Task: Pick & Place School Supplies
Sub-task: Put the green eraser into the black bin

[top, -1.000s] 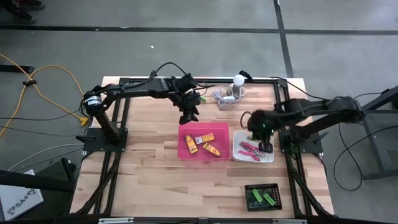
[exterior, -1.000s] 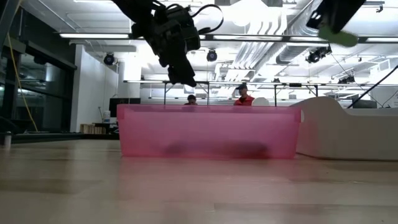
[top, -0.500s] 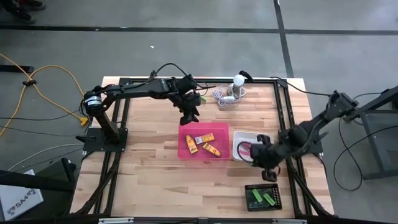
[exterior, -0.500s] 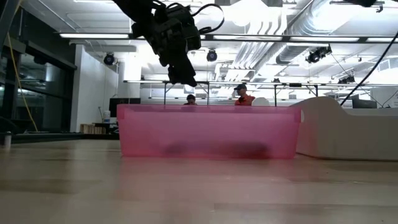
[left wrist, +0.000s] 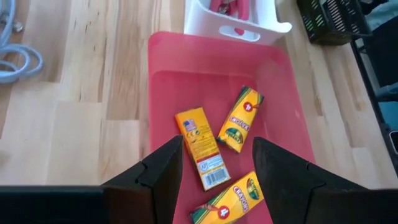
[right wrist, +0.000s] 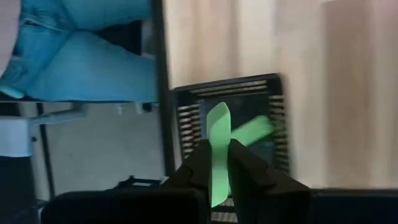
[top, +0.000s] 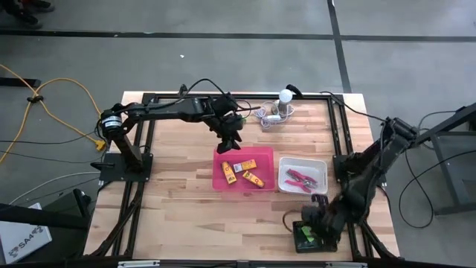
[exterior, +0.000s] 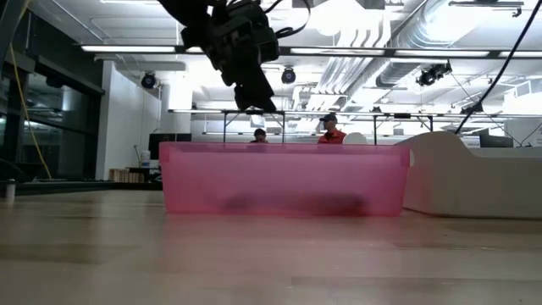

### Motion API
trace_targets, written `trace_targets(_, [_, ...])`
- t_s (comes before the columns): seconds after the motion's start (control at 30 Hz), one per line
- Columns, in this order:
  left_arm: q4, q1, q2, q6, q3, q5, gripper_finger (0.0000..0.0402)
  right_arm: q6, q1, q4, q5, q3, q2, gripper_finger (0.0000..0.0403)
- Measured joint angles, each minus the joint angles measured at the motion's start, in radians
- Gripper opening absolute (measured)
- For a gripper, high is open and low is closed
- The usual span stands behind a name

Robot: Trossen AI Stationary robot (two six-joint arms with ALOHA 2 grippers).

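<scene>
My right gripper (top: 313, 222) hovers over the black slotted tray (top: 327, 240) at the table's near right corner, shut on a bright-green stick (right wrist: 217, 134). Another green stick (right wrist: 254, 129) lies in that tray. My left gripper (left wrist: 214, 168) is open and empty above the far end of the pink tray (top: 223, 182). Three yellow-orange blocks (left wrist: 200, 145) lie flat on that tray's floor. The pink-handled scissor-like tools (top: 300, 179) lie in the white tray (top: 321, 165) to its right. My right gripper pinches the green stick between its two fingers (right wrist: 196, 167). The stick's free end (right wrist: 217, 115) sticks out past the fingertips, lifted clear above the black tray. Which part of the stick the fingers are on is hidden by the fingers.
A white round bulb-like object with a grey cord (top: 276, 108) sits at the table's far edge. Bare wood lies left of the pink tray. A person's leg in jeans (right wrist: 81, 56) shows beyond the near edge, and people stand far back in the room (exterior: 330, 129).
My right gripper has swung from above the white tray toward the table's near edge, carrying the green stick, and now stands over the black tray.
</scene>
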Motion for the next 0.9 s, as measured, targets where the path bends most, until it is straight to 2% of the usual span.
trace_targets(0.23, [0.032,-0.016,0.0,-0.024,0.0,-0.001,0.0187,0.041,0.056,0.107,0.004,0.0,0.134,0.0025])
trace_targets(0.47, [0.032,-0.028,0.0,-0.049,0.0,-0.002,0.0187,0.067,0.069,0.097,-0.047,0.0,0.24,0.0025])
trace_targets(0.73, [0.032,-0.046,0.0,-0.054,0.0,-0.003,0.0187,0.103,0.075,0.039,-0.049,0.0,0.27,0.0027])
trace_targets(0.9, [0.032,-0.054,0.0,-0.051,0.0,-0.003,0.0187,0.144,0.075,0.008,-0.049,0.0,0.27,0.0047])
